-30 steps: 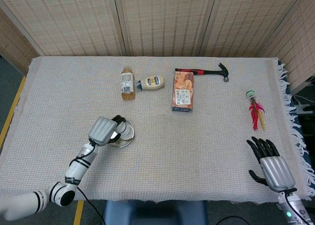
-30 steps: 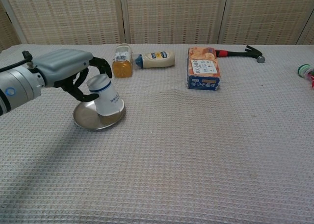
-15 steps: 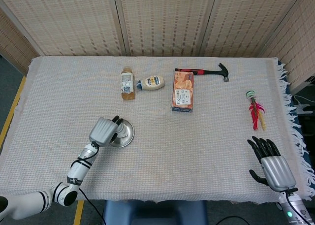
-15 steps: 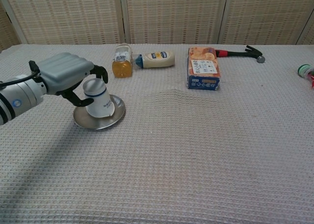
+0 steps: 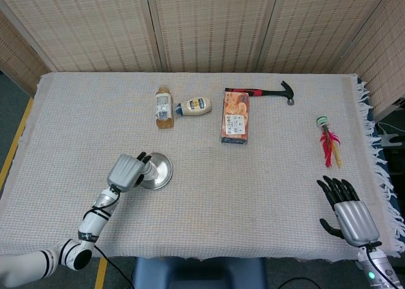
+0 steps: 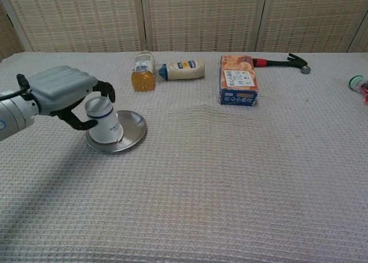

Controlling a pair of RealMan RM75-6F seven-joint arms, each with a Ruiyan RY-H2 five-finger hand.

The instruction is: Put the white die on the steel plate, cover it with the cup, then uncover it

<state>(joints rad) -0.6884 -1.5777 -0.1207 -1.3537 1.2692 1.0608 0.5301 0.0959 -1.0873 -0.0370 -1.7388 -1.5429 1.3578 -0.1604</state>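
My left hand [image 6: 60,90] grips a white cup [image 6: 102,120] with a dark band, held upside down. The cup's mouth sits on the left part of the round steel plate [image 6: 131,128]. In the head view the left hand [image 5: 124,171] covers most of the cup [image 5: 148,170], and the plate [image 5: 162,169] shows to its right. No white die shows in either view. My right hand [image 5: 349,210] hovers near the table's front right corner, fingers spread and holding nothing.
At the back stand a juice bottle [image 5: 164,107], a lying mayonnaise bottle [image 5: 194,105], an orange box [image 5: 235,116] and a hammer [image 5: 262,93]. A red feathered toy [image 5: 328,140] lies at the right edge. The cloth has a low wrinkle [image 6: 195,110].
My left hand has drawn back to the left with the cup. The cup has slid from the plate's right side to its left and now stands more upright.
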